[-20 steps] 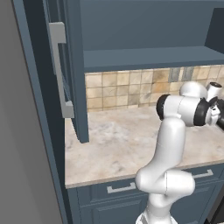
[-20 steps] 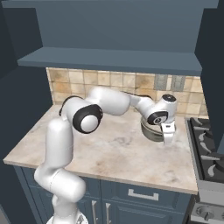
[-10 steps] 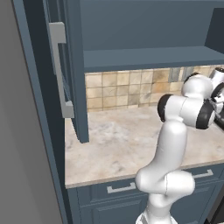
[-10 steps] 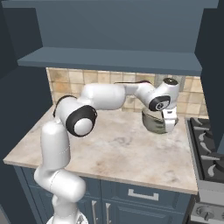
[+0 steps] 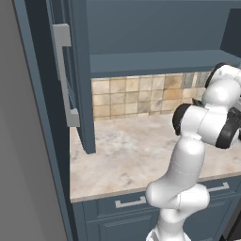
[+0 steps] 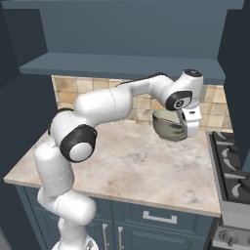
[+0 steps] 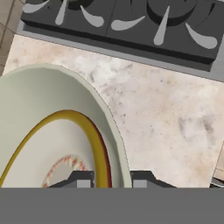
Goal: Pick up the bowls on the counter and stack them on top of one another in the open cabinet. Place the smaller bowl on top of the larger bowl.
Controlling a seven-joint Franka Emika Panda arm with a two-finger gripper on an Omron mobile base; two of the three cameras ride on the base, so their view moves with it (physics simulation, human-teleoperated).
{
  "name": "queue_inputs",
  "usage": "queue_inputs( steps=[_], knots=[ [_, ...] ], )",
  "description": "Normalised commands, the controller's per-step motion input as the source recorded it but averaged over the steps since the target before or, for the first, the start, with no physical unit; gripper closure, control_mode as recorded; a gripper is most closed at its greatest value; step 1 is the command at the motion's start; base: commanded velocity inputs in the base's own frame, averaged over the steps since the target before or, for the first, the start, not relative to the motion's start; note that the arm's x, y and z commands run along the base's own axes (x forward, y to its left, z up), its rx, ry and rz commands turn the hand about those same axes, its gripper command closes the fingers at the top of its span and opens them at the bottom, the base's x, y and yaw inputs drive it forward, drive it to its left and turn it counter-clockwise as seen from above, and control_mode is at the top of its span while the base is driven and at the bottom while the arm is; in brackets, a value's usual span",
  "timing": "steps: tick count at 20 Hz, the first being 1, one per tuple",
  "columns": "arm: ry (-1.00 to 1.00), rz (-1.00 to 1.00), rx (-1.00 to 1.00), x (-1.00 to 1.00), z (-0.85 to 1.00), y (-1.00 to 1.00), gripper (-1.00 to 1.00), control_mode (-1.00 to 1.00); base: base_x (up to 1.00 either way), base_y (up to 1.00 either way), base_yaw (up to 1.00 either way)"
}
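At the bottom of the hand view, the two-finger gripper (image 7: 111,178) is pinched onto the tan rim of the round grey-olive ceramic bowl (image 7: 52,131), one fingertip either side, a hold that suits carrying. The right base view shows that bowl raised clear above the beige marbled stone counter (image 6: 132,161) at centre right (gripper (image 6: 188,122) beside it), with the dark blue-grey cabinet shelf (image 6: 122,66) higher, across the upper frame. The left base view adds the open door's grey bar handle (image 5: 63,75) at upper left.

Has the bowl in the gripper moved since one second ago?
Yes. In the right base view the bowl, held at its rim by the gripper, has risen off the counter and now hangs higher against the tiled backsplash, nearer the cabinet shelf.
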Motion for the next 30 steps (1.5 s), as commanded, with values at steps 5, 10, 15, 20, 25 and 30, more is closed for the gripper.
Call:
queue_inputs(
  steps=[5, 10, 15, 20, 25, 30],
  knots=[
    [0.01, 0.21, -0.04, -0.54, 0.4, 0.45, 1.0, -1.0, 0.0, 0.0, 0.0],
    [0.03, 0.22, -0.04, -0.47, 0.26, 0.58, 1.0, -1.0, 0.0, 0.0, 0.0],
    [0.04, 0.2, -0.03, -0.41, 0.28, 0.67, 1.0, -1.0, 0.0, 0.0, 0.0],
    [-0.01, 0.18, 0.0, -0.38, 0.41, 0.49, 1.0, -1.0, 0.0, 0.0, 0.0],
    [-0.12, 0.15, 0.05, -0.42, 0.53, 0.27, 1.0, -1.0, 0.0, 0.0, 0.0],
    [-0.18, 0.13, 0.07, -0.43, 0.64, 0.22, 1.0, -1.0, 0.0, 0.0, 0.0]
  ],
)
